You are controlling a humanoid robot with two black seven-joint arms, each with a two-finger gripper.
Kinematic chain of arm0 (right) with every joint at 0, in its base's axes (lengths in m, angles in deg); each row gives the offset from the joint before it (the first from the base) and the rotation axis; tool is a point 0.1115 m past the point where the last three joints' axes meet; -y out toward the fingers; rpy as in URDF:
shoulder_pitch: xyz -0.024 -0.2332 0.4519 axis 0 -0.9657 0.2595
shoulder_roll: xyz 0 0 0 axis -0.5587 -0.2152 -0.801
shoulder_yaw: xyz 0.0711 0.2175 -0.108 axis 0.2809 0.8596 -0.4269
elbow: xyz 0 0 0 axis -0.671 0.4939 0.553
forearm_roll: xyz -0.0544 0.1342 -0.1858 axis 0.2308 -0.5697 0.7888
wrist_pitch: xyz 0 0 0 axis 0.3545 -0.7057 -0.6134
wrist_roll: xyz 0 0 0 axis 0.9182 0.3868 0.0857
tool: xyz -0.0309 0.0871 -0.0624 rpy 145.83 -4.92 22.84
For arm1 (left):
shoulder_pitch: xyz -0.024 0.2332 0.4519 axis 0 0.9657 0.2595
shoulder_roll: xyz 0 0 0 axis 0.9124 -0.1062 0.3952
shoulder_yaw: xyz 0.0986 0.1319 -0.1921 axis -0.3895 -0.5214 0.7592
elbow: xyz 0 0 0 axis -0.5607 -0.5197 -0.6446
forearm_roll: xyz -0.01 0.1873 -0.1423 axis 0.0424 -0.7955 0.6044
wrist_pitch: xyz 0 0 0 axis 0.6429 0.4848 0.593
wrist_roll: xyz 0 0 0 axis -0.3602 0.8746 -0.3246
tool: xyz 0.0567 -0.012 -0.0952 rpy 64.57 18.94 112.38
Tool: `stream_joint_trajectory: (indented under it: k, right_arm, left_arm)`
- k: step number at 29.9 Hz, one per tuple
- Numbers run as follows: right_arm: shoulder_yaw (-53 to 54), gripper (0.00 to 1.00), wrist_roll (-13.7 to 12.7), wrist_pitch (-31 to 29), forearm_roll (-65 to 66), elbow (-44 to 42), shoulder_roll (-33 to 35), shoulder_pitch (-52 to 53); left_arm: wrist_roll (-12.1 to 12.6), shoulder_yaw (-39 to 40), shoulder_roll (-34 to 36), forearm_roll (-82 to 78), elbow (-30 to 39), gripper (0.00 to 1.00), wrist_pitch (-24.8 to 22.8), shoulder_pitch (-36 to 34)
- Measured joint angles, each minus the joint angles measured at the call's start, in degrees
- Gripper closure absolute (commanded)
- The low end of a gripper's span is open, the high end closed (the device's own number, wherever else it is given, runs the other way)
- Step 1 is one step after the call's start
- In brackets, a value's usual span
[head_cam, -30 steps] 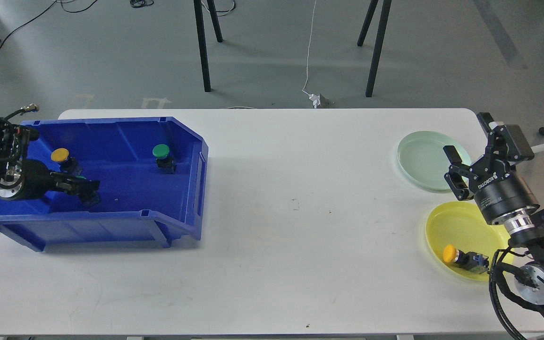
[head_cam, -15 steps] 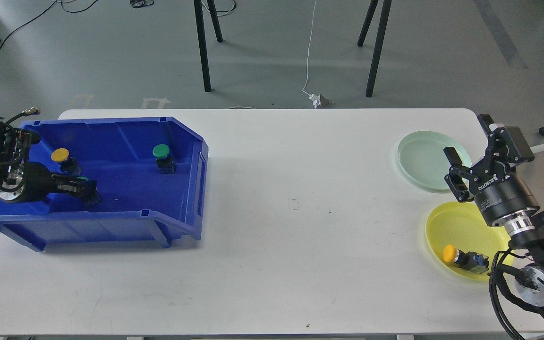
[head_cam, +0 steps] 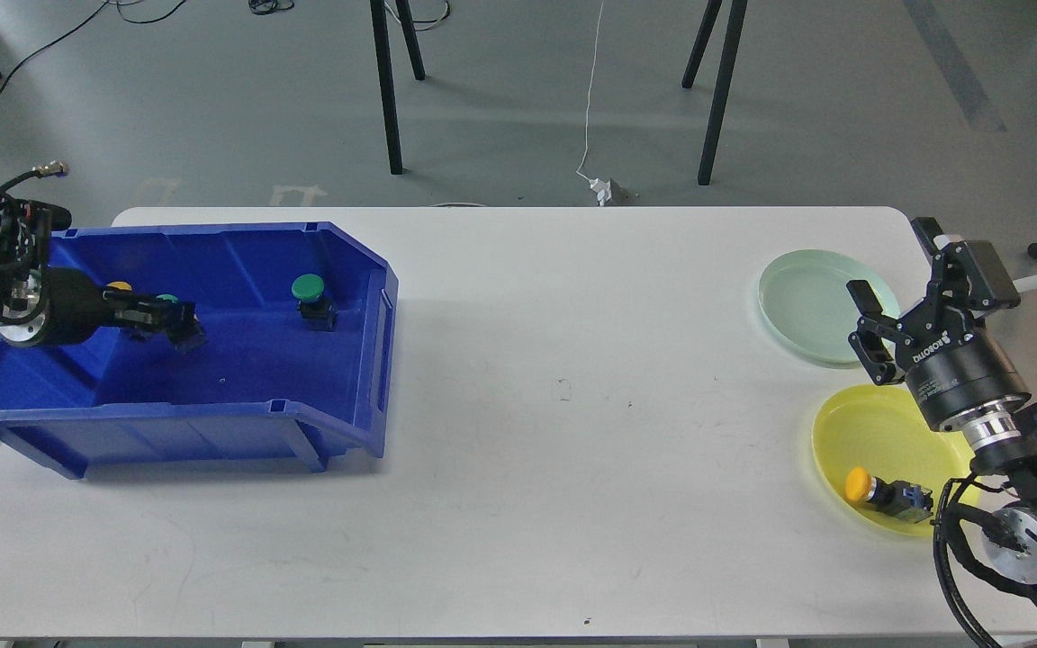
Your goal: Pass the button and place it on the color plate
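My left gripper reaches into the blue bin and is shut on a green-capped button, held above the bin floor. A yellow-capped button is mostly hidden behind the gripper. Another green button stands upright at the bin's back right. My right gripper is open and empty, hovering at the near right edge of the pale green plate. The yellow plate holds a yellow button lying on its side.
The white table lies between the bin on the left and the two plates on the right. My right arm's thick body covers the yellow plate's right side. Black stand legs rise beyond the far edge.
My left gripper has risen and moved toward the bin's back, carrying the green-capped button off the floor. It now covers most of the yellow button. The right arm has stayed still.
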Motion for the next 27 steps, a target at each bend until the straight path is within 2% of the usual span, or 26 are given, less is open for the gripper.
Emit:
stream_joint_trajectory:
  k: [5,9,12,16,19,23,27]
  right_arm:
    - [0.4,0.02,0.0,0.0,0.0,0.1,0.0,0.1]
    - [0.4,0.02,0.0,0.0,0.0,0.4,0.2,0.2]
    - [-0.3,0.02,0.0,-0.3,0.4,1.4,0.3,1.1]
    - [-3.6,0.02,0.0,-0.3,1.5,4.1,0.4,4.9]
    - [-9.0,0.02,0.0,1.6,3.3,4.9,0.9,9.9]
    - [-13.3,0.02,0.0,4.8,5.6,4.9,1.3,14.3]
    - [-20.0,0.02,0.0,4.7,6.1,3.7,1.2,19.5]
  left_arm:
    - [0.0,1.3,4.8,12.0,12.3,0.84,-1.4,-6.9]
    - [0.0,5.8,4.1,24.5,18.3,0.84,-1.5,-8.7]
    - [0.0,9.2,-1.5,35.8,19.1,0.84,-1.5,-7.8]
    - [0.0,10.4,-12.1,49.6,18.1,0.83,-1.5,-3.0]
    - [0.0,10.7,-18.2,53.6,17.3,0.83,-1.5,0.5]
    - [0.0,10.7,-21.7,54.4,17.0,0.83,-1.5,4.1]
    - [0.0,10.6,-22.9,54.5,16.9,0.83,-1.5,5.5]
